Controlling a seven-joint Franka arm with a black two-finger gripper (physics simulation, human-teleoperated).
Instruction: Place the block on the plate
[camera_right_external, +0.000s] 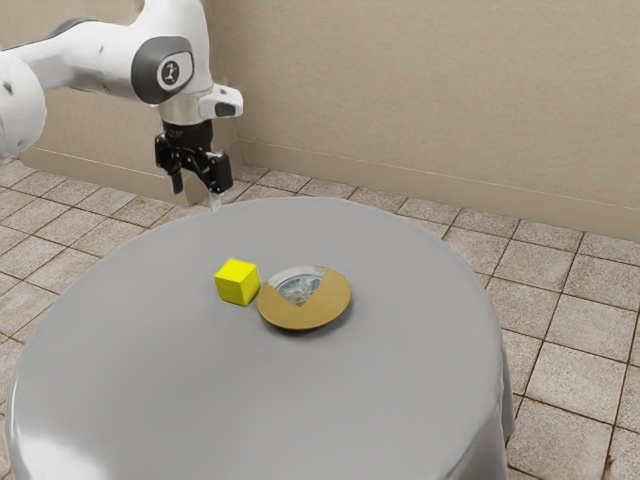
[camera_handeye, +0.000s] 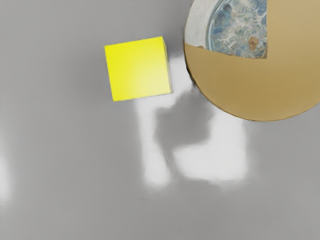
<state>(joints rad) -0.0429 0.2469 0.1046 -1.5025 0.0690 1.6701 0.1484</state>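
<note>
- Gripper (camera_right_external: 196, 194): released; its two fingers (camera_right_external: 177, 184) stand well apart, with open space between them. Grasps nothing, touches nothing.
- Gripper position: raised above the level of the table (camera_right_external: 190, 400), fingers pointing down, well apart from block and plate.
- Count, arm (camera_right_external: 75, 58): one, white, entering from the exterior view's upper left.
- Count, block: one. Yellow cube (camera_right_external: 237, 282), resting flat on the table, off the plate.
- Count, plate: one. Round, tan-gold (camera_right_external: 325, 303), with one wedge of white rim and blue mottled pattern; it lies on the table, right way up.
- Count, table: one, rounded, under a smooth grey cloth that hangs down at the side.
- Block relative to plate: just beside it, on the exterior view's left. Wrist view shows a narrow strip of cloth between the two; they are apart.
- Surface note: pale glare patches on the cloth in the wrist view, near block and plate.
- Surroundings: one floor (camera_right_external: 570, 385) of square tiles, beige walls (camera_right_external: 430, 90) behind.
</note>
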